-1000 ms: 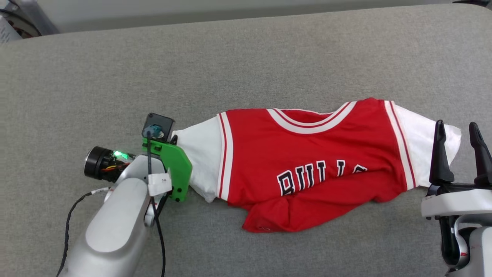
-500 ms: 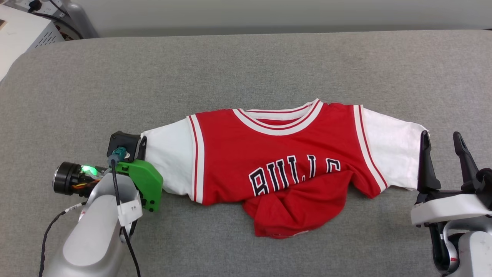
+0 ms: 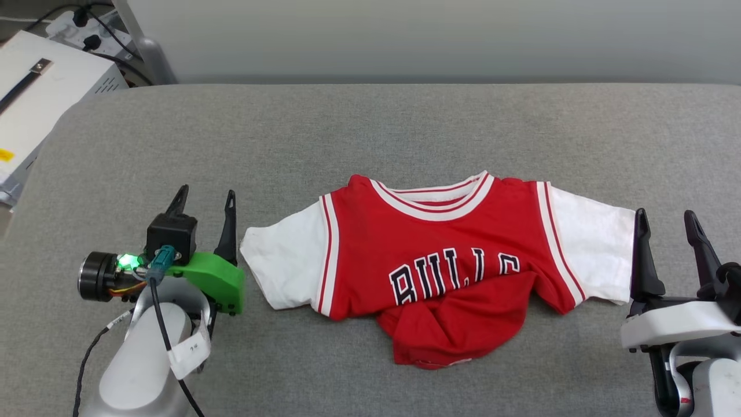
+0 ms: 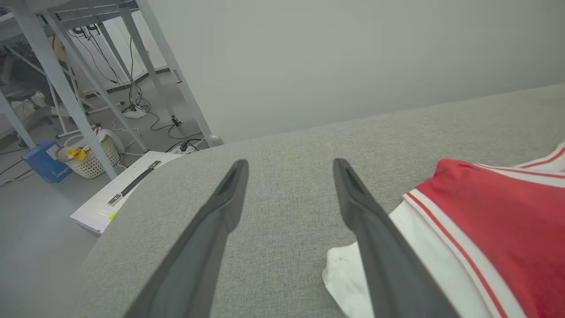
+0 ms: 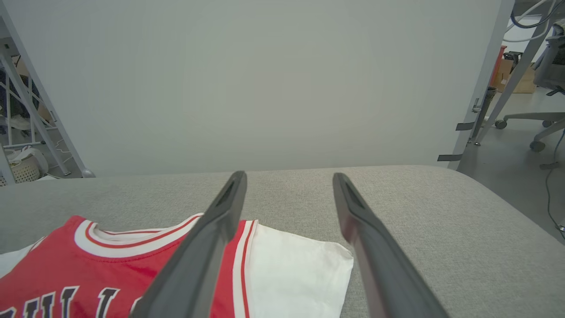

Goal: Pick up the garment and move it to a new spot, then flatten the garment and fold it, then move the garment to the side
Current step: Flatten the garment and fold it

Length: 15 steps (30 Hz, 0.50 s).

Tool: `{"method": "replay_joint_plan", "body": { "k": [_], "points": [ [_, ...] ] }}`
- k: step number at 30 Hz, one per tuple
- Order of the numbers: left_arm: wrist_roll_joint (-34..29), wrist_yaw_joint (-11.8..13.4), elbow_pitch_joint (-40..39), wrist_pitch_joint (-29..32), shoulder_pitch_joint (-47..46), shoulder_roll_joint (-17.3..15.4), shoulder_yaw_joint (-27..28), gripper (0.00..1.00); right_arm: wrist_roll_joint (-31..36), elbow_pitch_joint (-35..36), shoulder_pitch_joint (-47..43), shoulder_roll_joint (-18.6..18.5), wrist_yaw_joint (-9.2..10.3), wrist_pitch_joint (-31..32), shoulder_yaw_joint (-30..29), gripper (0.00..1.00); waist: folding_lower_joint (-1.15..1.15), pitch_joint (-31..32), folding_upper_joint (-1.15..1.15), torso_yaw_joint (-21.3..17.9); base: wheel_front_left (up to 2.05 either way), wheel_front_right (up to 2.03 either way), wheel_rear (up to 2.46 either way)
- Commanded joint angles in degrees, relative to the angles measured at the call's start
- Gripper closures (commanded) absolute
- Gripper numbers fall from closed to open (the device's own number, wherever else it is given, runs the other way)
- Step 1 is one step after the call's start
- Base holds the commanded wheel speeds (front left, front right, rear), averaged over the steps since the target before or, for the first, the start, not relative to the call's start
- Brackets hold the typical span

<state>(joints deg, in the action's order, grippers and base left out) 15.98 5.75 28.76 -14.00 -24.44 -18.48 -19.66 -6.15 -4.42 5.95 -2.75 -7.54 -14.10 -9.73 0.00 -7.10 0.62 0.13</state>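
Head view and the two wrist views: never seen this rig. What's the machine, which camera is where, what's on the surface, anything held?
It is a wheeled robot with two arms, each ending in two-fingered jaws. The wide picture comes from a camera on its head, looking down at a grey padded surface; the left arm is at lower left, the right arm at lower right. The other two come from wrist cameras, looking along each arm's dark fingers. On the surface lies the garment, a red jersey with white sleeves, its hem bunched up. Both sets of jaws stand open, each close to a sleeve end; nothing is held.
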Motion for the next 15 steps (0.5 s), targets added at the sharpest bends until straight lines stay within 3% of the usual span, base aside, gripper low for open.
{"method": "replay_joint_plan", "body": {
  "k": [1,8,11,15],
  "points": [
    [0.5,-0.6,-1.8,-0.6,2.2,-0.4,0.5,0.0,0.3,0.6,-1.0,-0.2,0.05,0.5,0.0,0.0,0.0,1.8,-0.62,1.2,0.0,0.0,0.0],
    [4.7,-2.9,-15.7,-1.0,11.2,2.5,5.7,0.0,-0.5,2.4,-2.7,-1.6,0.05,4.3,0.7,0.0,0.0,2.9,-0.62,2.8,0.0,0.0,0.0],
    [3.7,-4.6,-19.0,-1.0,14.4,3.0,5.6,0.0,-0.5,3.1,-3.2,-3.3,0.05,6.8,1.7,0.0,0.0,2.4,-0.62,3.4,0.0,0.0,0.0],
    [2.6,-5.9,-22.4,-1.0,16.5,4.1,6.2,0.0,-2.4,4.2,-3.3,-6.6,0.05,15.1,3.1,0.0,0.0,1.1,-0.62,4.2,0.0,0.0,0.0]
  ]
}}
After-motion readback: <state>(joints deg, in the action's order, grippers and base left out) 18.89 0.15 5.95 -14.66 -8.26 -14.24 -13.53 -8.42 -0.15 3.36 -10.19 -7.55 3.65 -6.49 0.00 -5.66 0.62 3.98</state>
